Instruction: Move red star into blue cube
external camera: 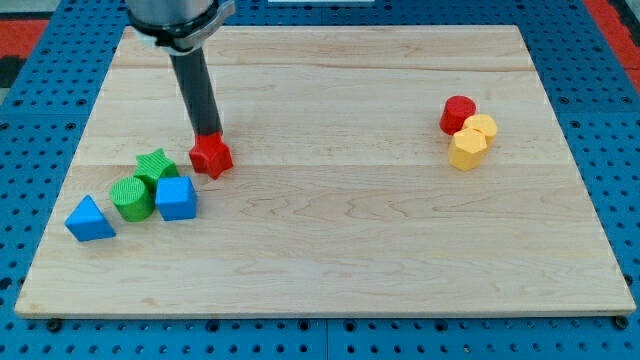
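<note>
We see my tip (207,135) touching the top edge of the red star (211,156), which sits just up and to the view's right of the blue cube (175,198), near it but apart. There is no pincer here, only the bare rod. The cube touches a green cylinder (131,197) below a green star (155,165).

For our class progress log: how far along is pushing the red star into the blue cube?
Done: my tip sits at the red star, on its upper edge. In hand: the star lies just up and right of the blue cube. Left: a small gap remains to close.
</note>
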`<state>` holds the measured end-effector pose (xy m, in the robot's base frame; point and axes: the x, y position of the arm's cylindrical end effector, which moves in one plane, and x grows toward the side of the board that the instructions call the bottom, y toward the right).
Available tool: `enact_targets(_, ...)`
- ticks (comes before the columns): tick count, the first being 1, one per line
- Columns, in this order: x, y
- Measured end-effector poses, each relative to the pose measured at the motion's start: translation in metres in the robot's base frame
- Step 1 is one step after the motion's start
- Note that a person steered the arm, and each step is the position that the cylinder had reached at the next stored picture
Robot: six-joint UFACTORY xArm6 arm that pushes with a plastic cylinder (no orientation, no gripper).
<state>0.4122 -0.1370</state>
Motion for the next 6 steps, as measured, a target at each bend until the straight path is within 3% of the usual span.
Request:
enact_targets(1, 0.024, 0.009)
enact_targets(3, 0.014, 0.052)
enact_targets(4, 0.038, 0.067)
enact_targets(6, 0.053, 0.048)
